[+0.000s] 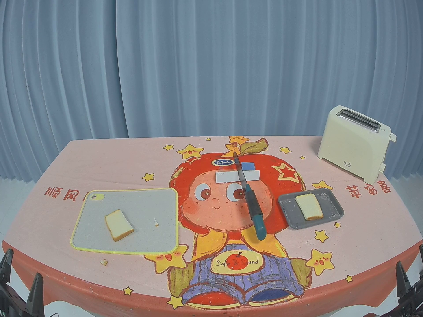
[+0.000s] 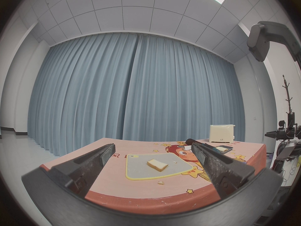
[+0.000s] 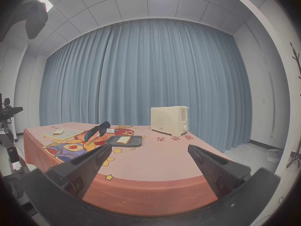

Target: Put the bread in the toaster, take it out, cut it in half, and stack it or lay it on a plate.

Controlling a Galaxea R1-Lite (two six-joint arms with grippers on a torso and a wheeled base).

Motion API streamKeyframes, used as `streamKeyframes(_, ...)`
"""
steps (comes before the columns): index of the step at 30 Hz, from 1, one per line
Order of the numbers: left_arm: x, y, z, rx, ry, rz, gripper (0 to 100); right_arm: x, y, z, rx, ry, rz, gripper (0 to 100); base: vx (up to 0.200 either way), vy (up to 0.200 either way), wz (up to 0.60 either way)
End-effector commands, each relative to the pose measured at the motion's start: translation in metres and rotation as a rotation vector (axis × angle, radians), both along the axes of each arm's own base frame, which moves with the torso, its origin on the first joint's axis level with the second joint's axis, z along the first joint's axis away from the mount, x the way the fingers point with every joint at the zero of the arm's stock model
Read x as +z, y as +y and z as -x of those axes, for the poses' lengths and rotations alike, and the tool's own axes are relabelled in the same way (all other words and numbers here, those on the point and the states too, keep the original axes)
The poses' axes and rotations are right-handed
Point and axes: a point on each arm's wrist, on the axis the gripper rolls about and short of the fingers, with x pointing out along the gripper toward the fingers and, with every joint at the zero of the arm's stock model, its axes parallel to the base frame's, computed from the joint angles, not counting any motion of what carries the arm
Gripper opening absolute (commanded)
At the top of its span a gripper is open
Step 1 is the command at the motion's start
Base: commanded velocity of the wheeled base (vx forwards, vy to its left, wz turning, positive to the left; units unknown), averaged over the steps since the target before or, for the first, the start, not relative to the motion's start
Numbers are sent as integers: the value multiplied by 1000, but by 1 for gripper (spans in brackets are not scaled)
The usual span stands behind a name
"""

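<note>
One half slice of bread [image 1: 119, 224] [image 2: 157, 164] [image 3: 57, 132] lies on the grey cutting board [image 1: 145, 203] [image 2: 138, 171] at the table's left. Another half slice [image 1: 309, 206] [image 3: 123, 139] [image 2: 222, 148] lies on the grey plate [image 1: 331, 205] [image 3: 134, 142]. Between the board and the plate, the knife [image 1: 250, 197] [image 3: 97, 130] with a teal handle lies on the table. The cream toaster [image 1: 355, 143] [image 2: 222, 133] [image 3: 169, 120] stands at the far right. My left gripper [image 2: 152, 158] [image 1: 20, 278] is open, low off the table's front left edge. Off the front right edge, my right gripper [image 3: 149, 157] [image 1: 410, 271] is open and empty too.
A white and blue card [image 1: 238, 174] lies under the knife blade. Crumbs lie on the board [image 1: 156, 222] and by the table's front edge [image 1: 104, 262]. A blue curtain hangs behind the table. The cartoon tablecloth [image 1: 220, 252] has free room at the front middle.
</note>
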Motion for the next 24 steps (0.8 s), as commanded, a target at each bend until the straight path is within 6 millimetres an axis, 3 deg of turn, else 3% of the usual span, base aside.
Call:
streamKeyframes(1,2,0,-3,-7,21,-1,100,-5,0,-1,1,8,0,100,0,0,0)
streamKeyframes(24,11,-1,-15,-27,118,-5,100,-5,0,-1,1,8,0,100,0,0,0)
